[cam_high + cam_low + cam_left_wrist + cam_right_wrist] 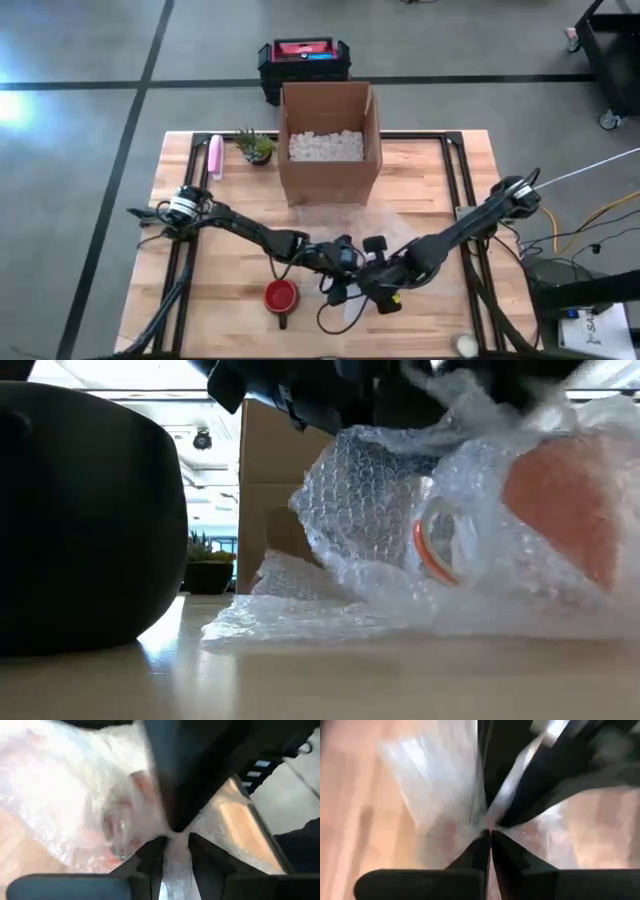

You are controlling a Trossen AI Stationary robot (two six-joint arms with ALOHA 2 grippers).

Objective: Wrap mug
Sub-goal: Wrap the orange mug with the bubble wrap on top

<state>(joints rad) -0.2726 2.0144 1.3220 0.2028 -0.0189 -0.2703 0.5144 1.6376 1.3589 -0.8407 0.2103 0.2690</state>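
Another red ceramic mug (281,296) is sitting on the wooden desk (420,180) near its front edge, unwrapped in the high view. We are seeing the left gripper (170,836) and the right gripper (489,833) meeting beside it, both sets of fingers pinching the clear bubble wrap sheet (400,530).

Mug (281,296): red, inside the bubble wrap between my two tools.
Bubble wrap (420,560): clear sheet, bunched and lifted in the middle between my two tools, its loose edges trailing flat on the wood.
Mug versus wrap: mug sits inside the sheet.
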